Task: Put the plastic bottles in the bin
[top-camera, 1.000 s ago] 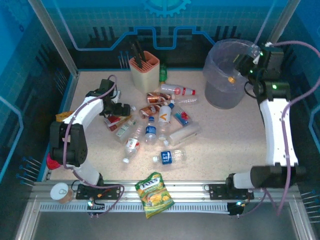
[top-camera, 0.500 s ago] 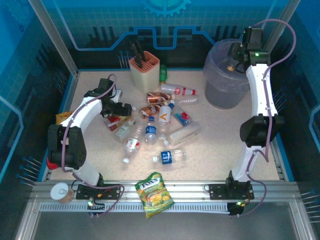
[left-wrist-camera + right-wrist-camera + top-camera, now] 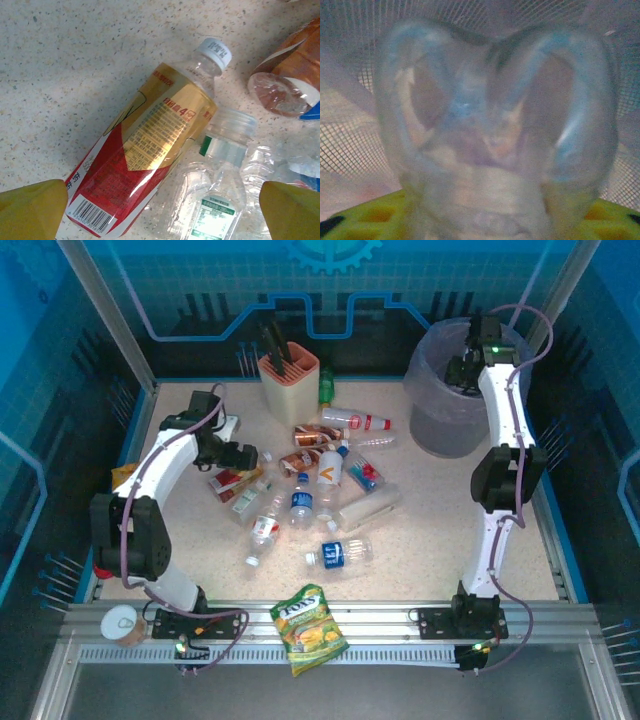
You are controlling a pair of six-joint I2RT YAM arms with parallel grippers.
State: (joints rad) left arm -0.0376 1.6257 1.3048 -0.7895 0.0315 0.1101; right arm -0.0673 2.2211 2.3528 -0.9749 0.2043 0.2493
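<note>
We find the right hand [image 3: 461, 373] reaching over the bin [image 3: 440, 425], which stands at the far right of the bench [image 3: 440, 530]. In the right wrist view a clear bottle [image 3: 490, 125] sits close to the lens between the yellow-green fingers [image 3: 375, 215], with the bin's pale lining behind it. We cannot tell whether the jaws grip it or stand loose about it. No label on it can be read.

The left hand [image 3: 252, 455] is low at the left edge of the bottle heap [image 3: 320, 475] in mid-bench, jaws wide and holding nothing. Its yellow fingertips [image 3: 30, 212] flank two lying bottles that touch each other:
- The gold-and-red bottle [image 3: 145, 165] has a white cap. It carries Chinese print with a large "4" and a barcode at its lower end.
- The green-label bottle [image 3: 220, 200] is clear, and its print is too fine to read.

A brown bottle [image 3: 290, 75] lies just beyond them.

A blue-label bottle [image 3: 338, 554] lies on the near side of the heap, and a red-and-white bottle [image 3: 357, 421] on the far side. The holder [image 3: 288, 378] stands at the back. The snack bag [image 3: 310, 628] rests on the near rail, its lettering illegible.
</note>
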